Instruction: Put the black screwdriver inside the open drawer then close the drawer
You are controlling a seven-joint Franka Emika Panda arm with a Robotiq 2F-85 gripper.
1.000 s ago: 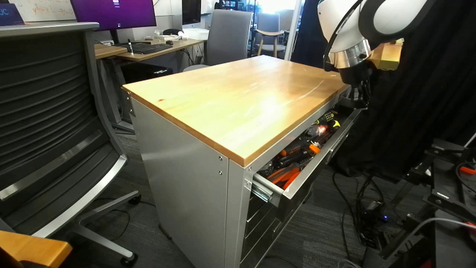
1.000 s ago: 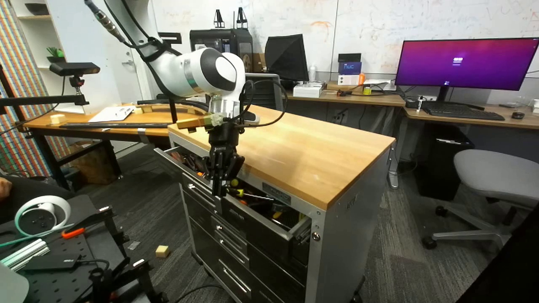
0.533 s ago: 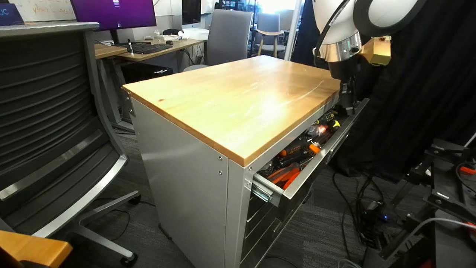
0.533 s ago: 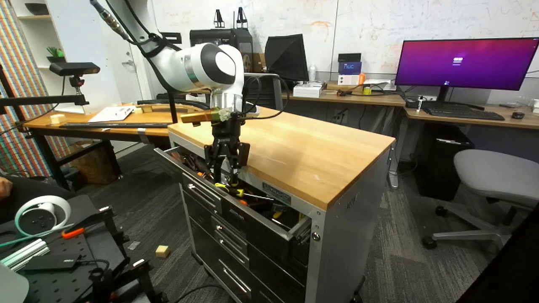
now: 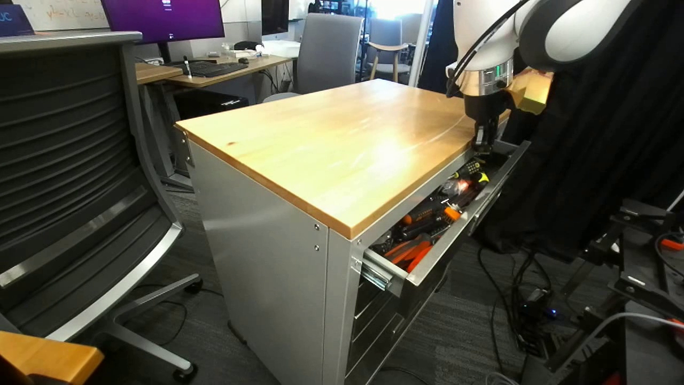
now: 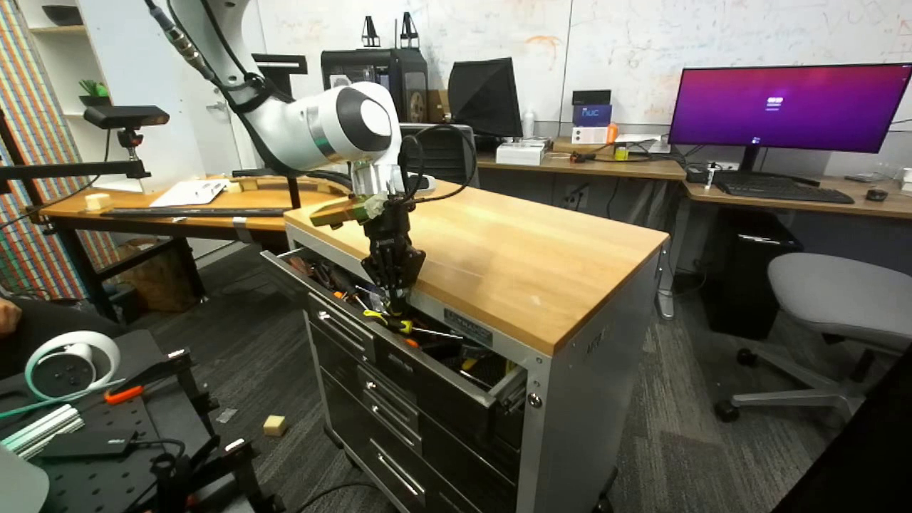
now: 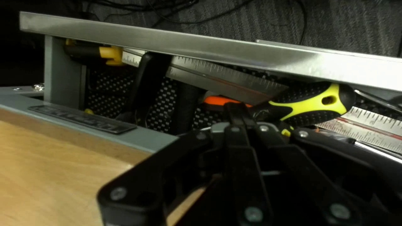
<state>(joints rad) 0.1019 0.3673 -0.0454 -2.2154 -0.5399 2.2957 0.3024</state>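
In an exterior view: drawer (image 5: 447, 241), light grey, pulled open beneath the wooden desk (image 5: 331, 144), stocked with jumbled tools (image 5: 427, 213); orange-handled tools (image 5: 420, 258) at the nearer end; hand (image 5: 482, 151) above the farther end. In an exterior view: hand pointing down, fingers (image 6: 397, 298) pressed together, near a yellow-and-black screwdriver (image 6: 405, 327) lying in the drawer. Wrist view: fingertips (image 7: 235, 110) touching each other; graduated metal rule (image 7: 227, 80) inside the drawer. Black screwdriver: location cannot be told; not distinguishable among the jumbled tools.

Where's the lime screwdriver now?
In the wrist view, the lime screwdriver shows right of centre in the open drawer, beside the ruler, just right of the hand.
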